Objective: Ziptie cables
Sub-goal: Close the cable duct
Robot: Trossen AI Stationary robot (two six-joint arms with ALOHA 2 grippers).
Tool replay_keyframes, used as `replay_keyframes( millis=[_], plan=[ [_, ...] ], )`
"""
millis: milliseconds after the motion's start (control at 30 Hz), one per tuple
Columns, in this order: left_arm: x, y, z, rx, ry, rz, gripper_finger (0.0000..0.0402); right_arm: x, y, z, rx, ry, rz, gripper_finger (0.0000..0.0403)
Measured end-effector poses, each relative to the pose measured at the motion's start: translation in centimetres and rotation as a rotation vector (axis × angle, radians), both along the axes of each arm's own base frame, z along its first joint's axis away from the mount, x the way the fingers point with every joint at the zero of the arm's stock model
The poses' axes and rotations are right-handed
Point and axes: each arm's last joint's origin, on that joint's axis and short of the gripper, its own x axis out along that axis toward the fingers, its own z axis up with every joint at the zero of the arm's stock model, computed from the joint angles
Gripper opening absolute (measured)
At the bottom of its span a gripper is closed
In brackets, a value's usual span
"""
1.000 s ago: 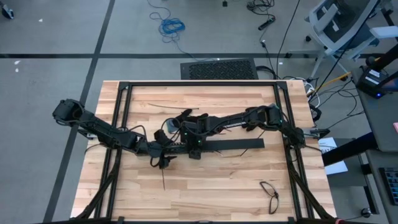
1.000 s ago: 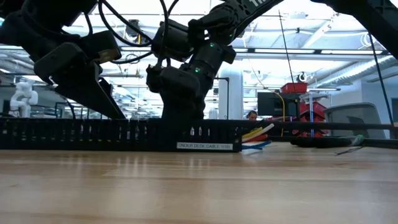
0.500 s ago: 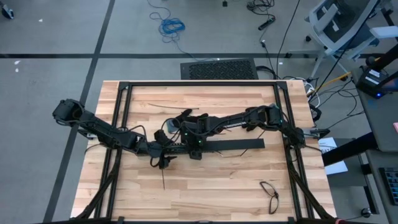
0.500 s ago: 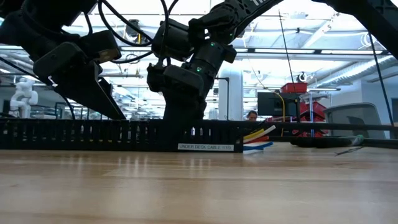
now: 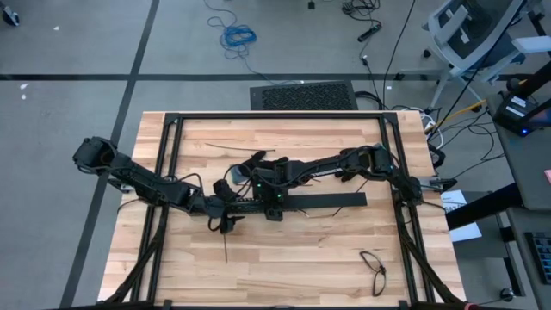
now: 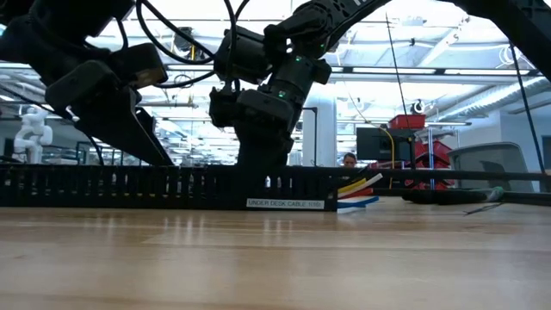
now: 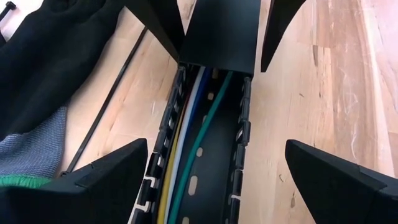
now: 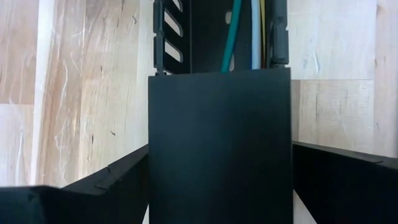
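The cables (image 7: 186, 155), yellow, white, blue and green, lie side by side inside a long black slotted bar (image 5: 331, 200) at the table's middle. Their ends stick out of the bar's end (image 6: 357, 191). A flat black cover (image 8: 217, 143) sits over the bar. My right gripper (image 8: 220, 147) is open, with one finger on each side of that cover. My left gripper (image 7: 216, 146) is open too, a little farther toward the bar's left end. Its fingers stand on either side of the bar and touch nothing. My right gripper comes steeply from above, with one finger beside each long edge of the black cover (image 7: 217, 37). A sliver of wood shows between one finger (image 7: 277, 31) and the cover. Whether the other finger touches the cover, I cannot tell.
Thin black zip ties lie on the wood (image 5: 225, 248) (image 5: 217, 147) (image 7: 106, 106). A black glove with a grey and green cuff (image 7: 37, 81) lies beside the bar. A pair of black glasses (image 5: 372, 267) sits near the front right corner. A black metal frame (image 5: 275, 114) borders the table.
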Motion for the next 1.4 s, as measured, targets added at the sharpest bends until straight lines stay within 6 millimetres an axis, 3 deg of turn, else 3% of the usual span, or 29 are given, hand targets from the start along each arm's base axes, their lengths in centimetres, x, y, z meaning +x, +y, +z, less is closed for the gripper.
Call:
replay_keyframes(
  millis=[233,533,1000,1200,1400],
  plan=[
    [-0.1,0.0,-0.1,0.003,0.02,0.004,0.0374,0.0,0.0,0.2,0.005,-0.001,0.005,0.0325],
    [-0.1,0.0,-0.1,0.002,0.019,0.004,0.0374,1.0,-0.4,2.6,-0.007,-0.055,0.012,0.0325],
    [-0.2,0.1,-0.2,0.004,0.023,0.005,0.0374,0.3,0.1,3.7,-0.005,0.033,0.037,0.0325],
    [-0.2,0.2,-0.2,0.007,0.024,0.014,0.0374,0.0,0.1,5.4,-0.008,-0.002,0.036,0.0325],
    [-0.2,0.2,-0.2,0.009,0.029,0.014,0.0374,-0.2,0.2,5.1,-0.015,0.01,0.024,0.0325]
  ],
)
